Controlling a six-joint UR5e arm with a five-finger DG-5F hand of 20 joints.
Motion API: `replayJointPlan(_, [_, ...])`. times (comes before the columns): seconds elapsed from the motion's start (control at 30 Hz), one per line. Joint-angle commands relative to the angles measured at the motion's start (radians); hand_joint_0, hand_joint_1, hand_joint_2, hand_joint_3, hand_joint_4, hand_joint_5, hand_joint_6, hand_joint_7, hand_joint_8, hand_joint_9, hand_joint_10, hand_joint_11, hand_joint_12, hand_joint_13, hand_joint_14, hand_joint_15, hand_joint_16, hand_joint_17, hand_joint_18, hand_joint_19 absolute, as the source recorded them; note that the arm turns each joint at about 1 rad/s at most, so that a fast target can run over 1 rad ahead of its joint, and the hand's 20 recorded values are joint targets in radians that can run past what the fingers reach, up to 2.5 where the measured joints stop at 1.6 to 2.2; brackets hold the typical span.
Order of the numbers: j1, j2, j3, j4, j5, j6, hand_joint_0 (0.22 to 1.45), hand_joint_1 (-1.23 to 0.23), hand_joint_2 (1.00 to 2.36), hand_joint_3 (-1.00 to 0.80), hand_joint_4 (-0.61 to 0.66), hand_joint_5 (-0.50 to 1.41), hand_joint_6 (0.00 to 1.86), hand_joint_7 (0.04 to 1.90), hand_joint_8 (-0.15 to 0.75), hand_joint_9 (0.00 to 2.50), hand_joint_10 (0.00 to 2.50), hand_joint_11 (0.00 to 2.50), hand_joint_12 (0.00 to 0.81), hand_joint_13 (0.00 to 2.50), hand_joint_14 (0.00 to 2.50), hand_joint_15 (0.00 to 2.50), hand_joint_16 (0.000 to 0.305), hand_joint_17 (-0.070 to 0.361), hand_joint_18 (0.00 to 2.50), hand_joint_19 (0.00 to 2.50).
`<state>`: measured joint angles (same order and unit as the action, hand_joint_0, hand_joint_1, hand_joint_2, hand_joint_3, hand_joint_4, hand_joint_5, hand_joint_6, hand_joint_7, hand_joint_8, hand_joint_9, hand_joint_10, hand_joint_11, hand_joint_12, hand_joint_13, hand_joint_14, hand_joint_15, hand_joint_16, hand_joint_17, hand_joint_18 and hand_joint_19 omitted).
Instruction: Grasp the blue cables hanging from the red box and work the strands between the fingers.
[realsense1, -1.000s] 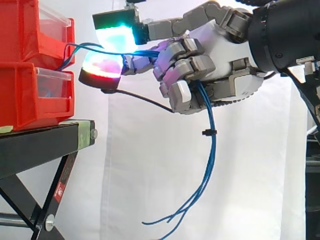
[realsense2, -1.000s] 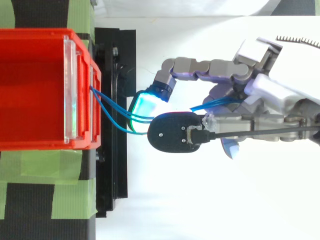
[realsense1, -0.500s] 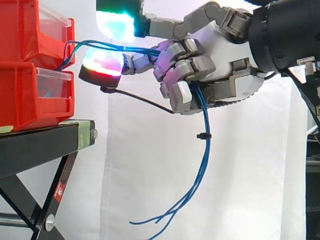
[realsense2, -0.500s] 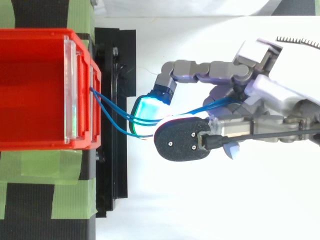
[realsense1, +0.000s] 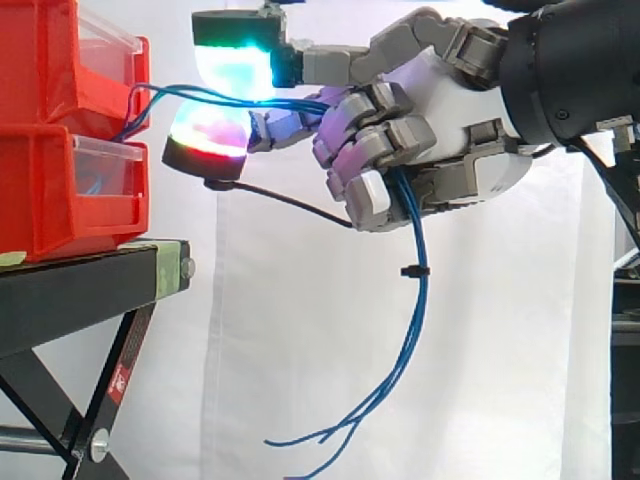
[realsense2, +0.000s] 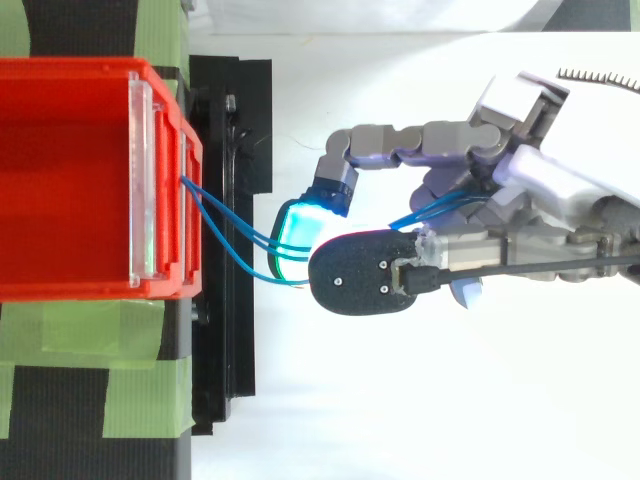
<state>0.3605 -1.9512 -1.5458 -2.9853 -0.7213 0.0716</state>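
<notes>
Side view first: red bins are stacked two high on a black stand at the left, and a white curtain is hung behind everything. Each bin front is fitted with a clear panel. In the top view, strips of green tape are seen laid across the stand beside the bins.

The cables, thin and blue, are led out at the front of the bins, about where the upper one meets the lower. Which bin they come from cannot be told, though a trace of blue is seen behind the lower clear panel. From there the strands are carried roughly level across the gap to the hand, which is seen at the right, clear of bins and stand.

The strands are passed between two glowing pads. One, lit green and cyan, is held just above them, and the other, lit red and white, is held just below. Whether the pads are pressed onto the strands or only set close cannot be told. Behind the pads, the other fingers are curled tightly toward the palm, and the bundle is gripped within them.

From under the curled fingers the cables are let down in a loose bunch, bound by a small black tie. The free ends are fanned out to the left near the bottom edge, well apart from the stand. In the top view the strands are seen spread apart at the bin front and drawn together toward the pads.
</notes>
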Motion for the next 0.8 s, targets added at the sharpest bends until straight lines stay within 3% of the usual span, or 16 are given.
replayJointPlan(0.0, [0.000,0.000,0.000,0.000,0.000,-0.001,0.82,-0.68,1.02,-0.50,0.14,0.59,0.02,1.23,0.445,1.77,2.50,2.50,0.688,2.06,2.50,1.81,0.238,0.178,2.50,0.72])
replayJointPlan(0.37, [-0.002,0.000,0.001,0.000,0.003,-0.001,0.81,-0.70,1.02,-0.32,0.19,0.60,0.02,1.05,0.445,1.77,2.50,2.50,0.688,2.06,2.50,1.81,0.238,0.178,2.50,0.72])
replayJointPlan(0.57, [0.000,0.000,0.001,-0.003,0.003,0.001,0.83,-0.69,1.02,-0.30,0.10,0.59,0.02,1.21,0.445,1.77,2.50,2.50,0.688,2.06,2.50,1.81,0.238,0.178,2.50,0.72])
replayJointPlan(0.77, [0.000,0.002,0.001,-0.003,0.003,0.001,0.86,-0.70,1.02,-0.21,0.09,0.54,0.01,1.28,0.445,1.77,2.50,2.50,0.688,2.06,2.50,1.81,0.238,0.178,2.50,0.72])
